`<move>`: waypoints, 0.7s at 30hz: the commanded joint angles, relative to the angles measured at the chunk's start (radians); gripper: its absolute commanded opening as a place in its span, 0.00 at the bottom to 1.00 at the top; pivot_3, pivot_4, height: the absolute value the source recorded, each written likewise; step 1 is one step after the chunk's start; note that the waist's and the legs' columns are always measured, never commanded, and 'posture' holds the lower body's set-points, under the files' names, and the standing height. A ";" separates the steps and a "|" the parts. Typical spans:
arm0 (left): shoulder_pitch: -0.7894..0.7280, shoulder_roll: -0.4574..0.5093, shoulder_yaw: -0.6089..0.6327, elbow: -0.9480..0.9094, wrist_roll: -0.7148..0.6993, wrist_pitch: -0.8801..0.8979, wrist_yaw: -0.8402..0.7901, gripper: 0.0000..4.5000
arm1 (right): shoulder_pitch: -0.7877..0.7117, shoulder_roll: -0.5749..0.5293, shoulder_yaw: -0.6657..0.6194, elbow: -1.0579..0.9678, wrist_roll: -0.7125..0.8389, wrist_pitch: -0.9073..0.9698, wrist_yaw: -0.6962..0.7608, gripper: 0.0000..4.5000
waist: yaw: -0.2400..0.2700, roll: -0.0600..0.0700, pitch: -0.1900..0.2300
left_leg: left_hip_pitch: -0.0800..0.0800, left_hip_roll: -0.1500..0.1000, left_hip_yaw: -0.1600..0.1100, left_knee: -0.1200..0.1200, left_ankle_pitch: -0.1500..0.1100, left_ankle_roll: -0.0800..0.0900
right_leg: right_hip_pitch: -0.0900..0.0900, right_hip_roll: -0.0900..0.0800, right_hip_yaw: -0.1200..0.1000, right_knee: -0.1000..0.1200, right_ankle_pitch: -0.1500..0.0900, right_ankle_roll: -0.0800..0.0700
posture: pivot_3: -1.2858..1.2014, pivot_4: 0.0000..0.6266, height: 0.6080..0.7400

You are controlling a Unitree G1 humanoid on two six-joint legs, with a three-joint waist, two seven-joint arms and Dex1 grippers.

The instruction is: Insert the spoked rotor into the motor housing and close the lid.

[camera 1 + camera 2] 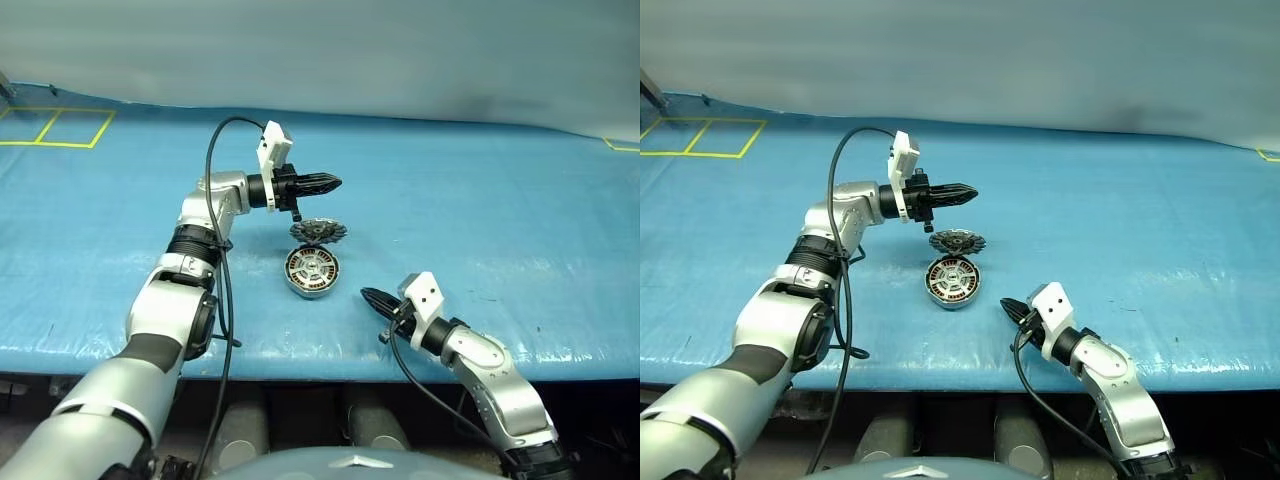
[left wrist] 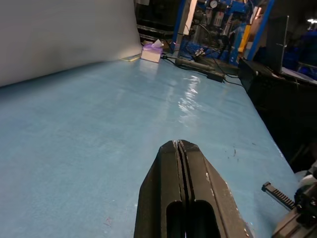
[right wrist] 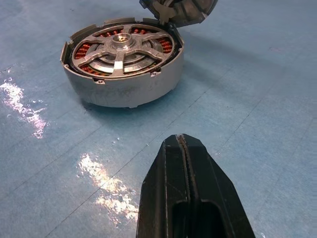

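**A:** What do you have in the motor housing point(image 3: 121, 67) right now?

**B:** You have the spoked rotor point(image 3: 119, 47) seated inside it, lying flat. Its silver spokes and hub sit over the ring of copper-brown windings, which you can see between the spokes. The housing stands upright on the blue table point(image 1: 500, 220), near the table's front edge and about at its middle.

**A:** And the lid point(image 1: 318, 231)?

**B:** It is open, still joined to the housing. You find it tilted up off the table just beyond the housing, on the far side, its toothed edge close to the housing's rim.

**A:** How do your arms stand?

**B:** Your left gripper point(image 1: 330, 183) hangs in the air above and just beyond the lid, pointing level toward the right. Its fingers are pressed together, with nothing between them. Your right gripper point(image 1: 370, 297) sits low over the near edge of the table, to the right of the housing, aimed at it but apart from it. Those fingers are also closed flat on each other and hold nothing.
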 commanded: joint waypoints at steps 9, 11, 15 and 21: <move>0.100 0.066 -0.098 -0.150 0.062 0.025 -0.049 0.01 | -0.030 -0.001 -0.009 -0.009 0.004 -0.020 0.012 0.00 | 0.003 0.000 0.000 | 0.000 0.000 0.000 0.000 0.000 0.000 | 0.000 0.000 0.000 0.000 -0.001 -0.002 | 0.52 0.24 1.00; 0.109 0.065 -0.101 -0.164 0.060 0.030 -0.054 0.01 | -0.030 -0.002 -0.009 -0.008 0.003 -0.023 0.015 0.00 | 0.005 0.000 0.000 | 0.000 0.000 0.000 0.000 0.000 0.000 | 0.000 0.000 0.000 0.000 -0.001 -0.002 | 0.52 0.24 1.00; 0.130 0.069 -0.115 -0.196 0.058 0.039 -0.079 0.01 | -0.026 -0.003 -0.011 -0.010 0.004 -0.025 0.019 0.00 | 0.005 0.000 0.000 | 0.000 0.000 0.000 0.000 0.000 0.000 | 0.000 0.000 0.000 0.000 -0.001 -0.002 | 0.52 0.24 1.00; 0.162 0.084 -0.150 -0.244 0.064 0.049 -0.128 0.01 | -0.013 -0.005 -0.008 -0.010 0.005 -0.028 0.026 0.00 | 0.003 0.000 0.000 | 0.000 0.000 0.000 0.000 0.000 0.000 | 0.000 0.000 0.000 0.000 -0.001 -0.002 | 0.52 0.24 1.00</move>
